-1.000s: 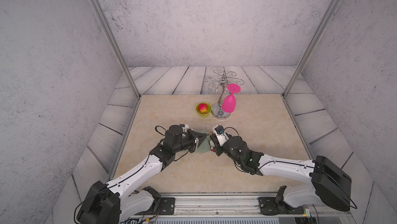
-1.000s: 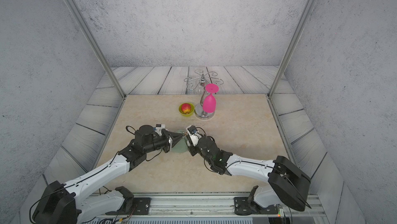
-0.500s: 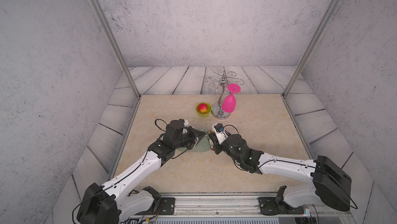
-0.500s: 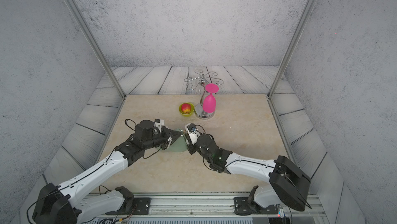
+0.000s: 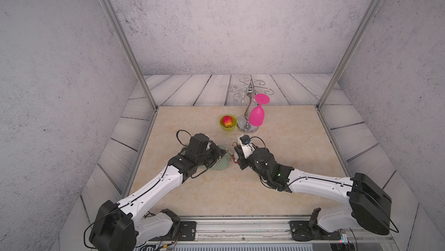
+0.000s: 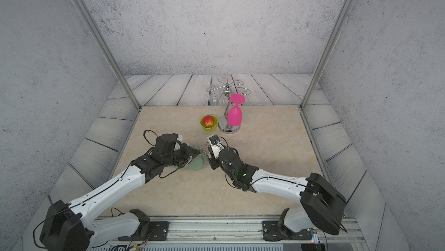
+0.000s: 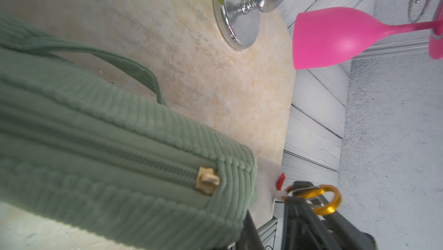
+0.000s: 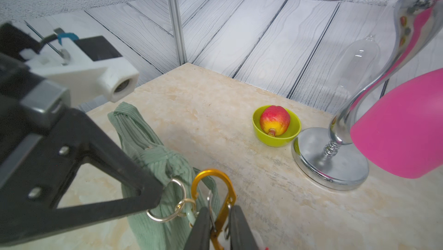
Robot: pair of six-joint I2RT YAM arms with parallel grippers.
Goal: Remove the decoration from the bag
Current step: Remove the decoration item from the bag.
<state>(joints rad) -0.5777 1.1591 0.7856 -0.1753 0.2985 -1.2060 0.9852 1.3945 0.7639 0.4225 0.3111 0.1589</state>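
Left gripper (image 5: 224, 153), clamped on ring (image 8: 163, 220) of bag (image 8: 148, 164), and right gripper (image 8: 219, 215), clamped on clasp (image 8: 199, 181) of decoration (image 7: 267, 176), had edged slightly away from the near edge of the surface (image 5: 277, 189). Unhooking judged pending.

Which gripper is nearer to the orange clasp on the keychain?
Right. The right gripper is clamped on the orange clasp itself; the left gripper pinches the ring of the bag just beside it.

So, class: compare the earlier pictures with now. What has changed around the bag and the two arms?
The left tool, shut on the ring of the bag, edged slightly outward or upward; the right tool barely shifted. Nothing was taken or released: it stays clamped on the decoration, at its clasp. Bowl and pink glass are unmoved.
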